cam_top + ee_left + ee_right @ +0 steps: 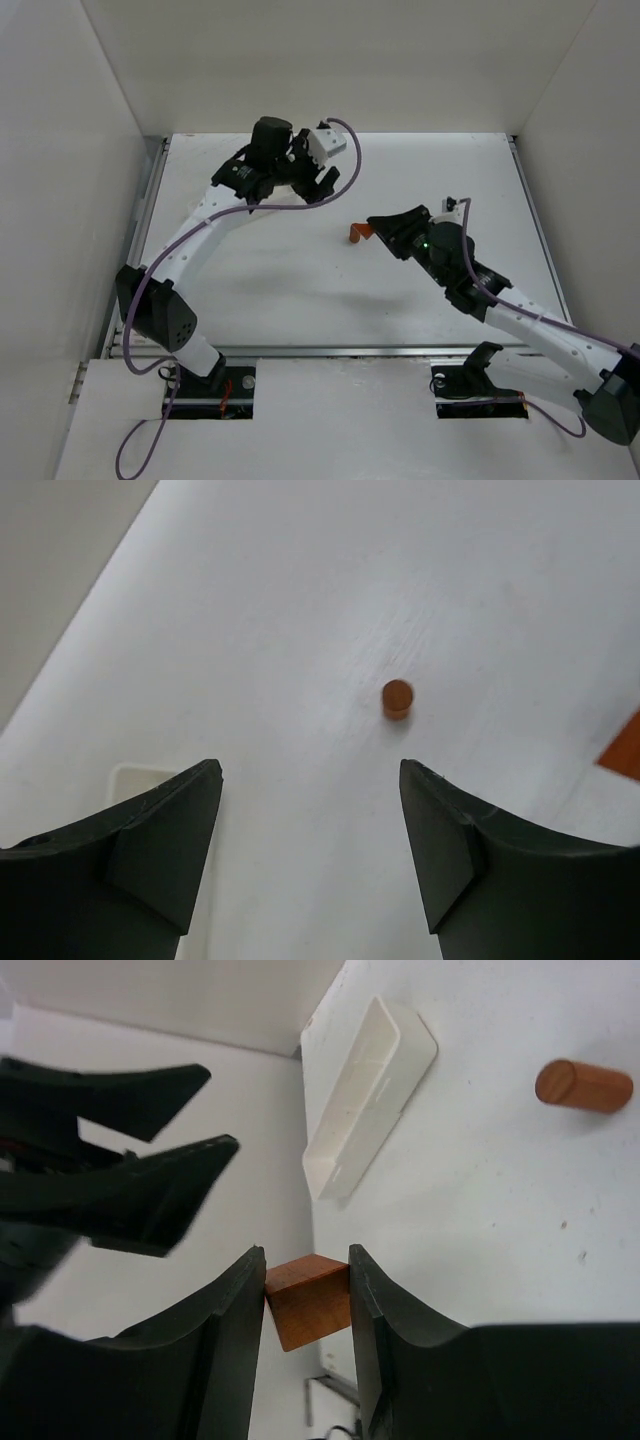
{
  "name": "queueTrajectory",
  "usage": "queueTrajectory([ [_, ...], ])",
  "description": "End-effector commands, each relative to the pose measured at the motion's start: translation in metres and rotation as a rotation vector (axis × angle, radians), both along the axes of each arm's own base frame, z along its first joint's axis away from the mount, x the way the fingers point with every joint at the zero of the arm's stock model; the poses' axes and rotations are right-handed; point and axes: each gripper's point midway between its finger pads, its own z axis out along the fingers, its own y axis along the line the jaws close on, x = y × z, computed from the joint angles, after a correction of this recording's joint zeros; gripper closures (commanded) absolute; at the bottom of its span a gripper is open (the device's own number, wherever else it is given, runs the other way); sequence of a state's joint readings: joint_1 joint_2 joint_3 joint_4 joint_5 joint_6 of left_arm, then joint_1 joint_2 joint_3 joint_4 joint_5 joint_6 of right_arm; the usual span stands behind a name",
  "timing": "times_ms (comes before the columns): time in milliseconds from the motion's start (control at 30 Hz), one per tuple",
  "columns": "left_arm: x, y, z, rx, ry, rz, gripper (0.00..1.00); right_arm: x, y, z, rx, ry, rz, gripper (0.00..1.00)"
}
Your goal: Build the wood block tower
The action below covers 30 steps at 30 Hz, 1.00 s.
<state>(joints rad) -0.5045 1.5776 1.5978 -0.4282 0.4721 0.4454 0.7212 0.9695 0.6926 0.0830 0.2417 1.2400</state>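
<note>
We hold one wood block [357, 234] above the middle of the table [300, 300], ready for stacking.
The white tray [365, 1090] lies seemingly near the far edge. Our left end effector [310, 772] gapes wide over a small cylinder [397, 698], and the right end effector [307, 1252] is clamped on the wood block. We should pass it to the left end effector and release gently.

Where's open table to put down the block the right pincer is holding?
Widest bare table: the middle, between both arms, nearer than the block in the right pincer. The far right corner looks free too. Crowded around the left pincer: white tray, cylinder.
</note>
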Motion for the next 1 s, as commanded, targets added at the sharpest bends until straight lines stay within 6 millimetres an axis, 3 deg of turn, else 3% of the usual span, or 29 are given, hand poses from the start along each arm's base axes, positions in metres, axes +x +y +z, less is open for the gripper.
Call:
queueTrajectory([
  [0, 0.014, 0.029, 0.014, 0.211, -0.273, 0.112, 0.31, -0.009, -0.017, -0.002, 0.169, 0.154, -0.111, 0.85],
  [33, 0.010, 0.032, 0.006, 0.270, -0.308, 0.128, 0.31, -0.011, -0.019, -0.007, 0.189, 0.178, -0.121, 0.85],
  [67, 0.012, 0.032, 0.011, 0.300, -0.380, 0.114, 0.31, -0.013, -0.021, -0.021, 0.196, 0.215, -0.133, 0.85],
  [133, 0.008, 0.035, 0.004, 0.356, -0.429, 0.105, 0.31, -0.016, -0.021, -0.026, 0.257, 0.258, -0.140, 0.85],
  [233, 0.002, 0.029, 0.022, 0.423, -0.622, 0.046, 0.30, -0.016, -0.019, -0.036, 0.272, 0.295, -0.138, 0.85],
  [333, 0.001, 0.038, 0.045, 0.457, -0.925, 0.082, 0.29, -0.010, -0.017, -0.029, 0.274, 0.287, -0.149, 0.85],
  [367, 0.000, 0.040, 0.029, 0.516, -0.931, 0.045, 0.30, -0.010, -0.017, -0.029, 0.274, 0.287, -0.149, 0.85],
  [400, -0.004, 0.040, 0.045, 0.495, -1.015, 0.046, 0.30, -0.007, -0.018, -0.034, 0.263, 0.291, -0.166, 0.85],
  [433, -0.011, 0.036, 0.044, 0.500, -1.051, 0.011, 0.30, -0.006, -0.019, -0.034, 0.261, 0.287, -0.177, 0.85],
  [467, -0.015, 0.035, 0.042, 0.497, -1.074, -0.012, 0.30, -0.001, -0.020, -0.029, 0.272, 0.276, -0.184, 0.85],
  [633, -0.078, -0.002, 0.021, 0.355, -1.131, -0.273, 0.33, 0.003, -0.018, -0.030, 0.317, 0.287, -0.202, 0.85],
  [800, -0.112, -0.028, -0.009, 0.351, -1.090, -0.464, 0.34, 0.003, -0.014, -0.033, 0.322, 0.291, -0.183, 0.85],
  [967, -0.142, -0.050, -0.013, 0.279, -1.063, -0.551, 0.34, 0.004, -0.011, -0.035, 0.314, 0.291, -0.172, 0.85],
])
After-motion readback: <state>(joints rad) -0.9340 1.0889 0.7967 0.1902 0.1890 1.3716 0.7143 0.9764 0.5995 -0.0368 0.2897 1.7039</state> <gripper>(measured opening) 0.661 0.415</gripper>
